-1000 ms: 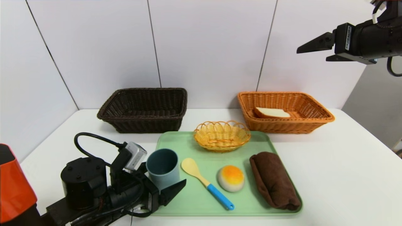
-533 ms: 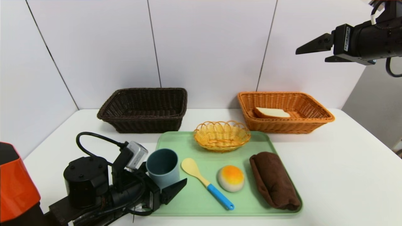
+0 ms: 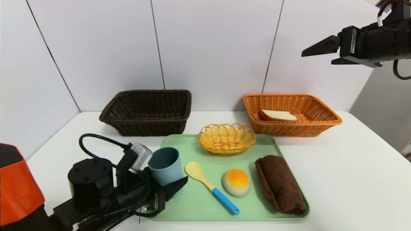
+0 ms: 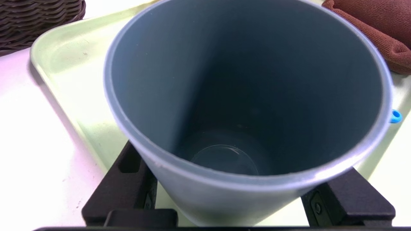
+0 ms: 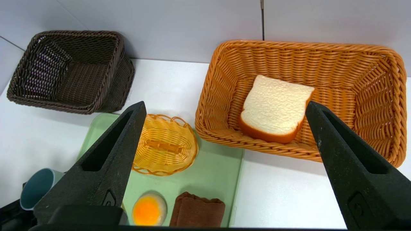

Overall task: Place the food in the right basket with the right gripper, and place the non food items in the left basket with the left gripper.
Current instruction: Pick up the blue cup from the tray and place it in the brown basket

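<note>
A grey-blue cup (image 3: 165, 166) leans toward the left at the left end of the green tray (image 3: 199, 205). My left gripper (image 3: 167, 179) is shut on its lower wall, one black finger on each side (image 4: 128, 179). The cup (image 4: 244, 96) is empty inside. On the tray lie a blue-handled wooden spoon (image 3: 212, 189), a round bun (image 3: 236, 182) and a rolled brown towel (image 3: 279, 183). A bread slice (image 3: 277, 115) lies in the orange right basket (image 3: 321, 123). The dark left basket (image 3: 144, 126) is empty. My right gripper (image 3: 318, 57) hangs open high above the right basket, holding nothing.
A small round yellow wicker basket (image 3: 226, 138) stands at the tray's far edge, between the two big baskets. White wall panels rise right behind the baskets. Bare white table lies to the right of the tray.
My left gripper has closed on the cup, which now leans left and has shifted slightly. The right gripper has drifted a little to the left.
</note>
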Robot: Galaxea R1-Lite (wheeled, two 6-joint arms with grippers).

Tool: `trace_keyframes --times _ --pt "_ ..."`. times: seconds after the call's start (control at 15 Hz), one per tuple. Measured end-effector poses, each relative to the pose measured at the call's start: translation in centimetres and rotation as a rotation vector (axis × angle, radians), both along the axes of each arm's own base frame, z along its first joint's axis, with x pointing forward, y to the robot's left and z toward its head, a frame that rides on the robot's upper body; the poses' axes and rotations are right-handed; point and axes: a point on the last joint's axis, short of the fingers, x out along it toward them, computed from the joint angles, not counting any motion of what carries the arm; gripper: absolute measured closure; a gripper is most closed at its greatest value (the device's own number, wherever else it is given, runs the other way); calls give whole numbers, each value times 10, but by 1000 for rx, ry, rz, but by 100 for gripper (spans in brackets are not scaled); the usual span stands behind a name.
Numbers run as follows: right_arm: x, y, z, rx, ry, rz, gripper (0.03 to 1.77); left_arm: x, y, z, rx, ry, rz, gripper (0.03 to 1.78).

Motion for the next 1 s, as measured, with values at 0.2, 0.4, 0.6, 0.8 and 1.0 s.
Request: trace_keyframes --times 0.2,0.4,0.6,0.8,1.0 --pt "1 0 -1 -1 5 0 9 2 -1 7 -21 -28 1 65" --pt "4 0 -5 -2 19 -3 9 9 -5 32 -81 -124 22 65" --pt "4 0 -8 -4 31 -10 9 22 -7 73 -117 -185 58 65" --pt "7 -1 -10 -34 34 -73 9 44 3 133 -138 -235 133 65" --pt "9 -1 -11 -39 38 -90 9 71 35 182 -117 -237 266 65"
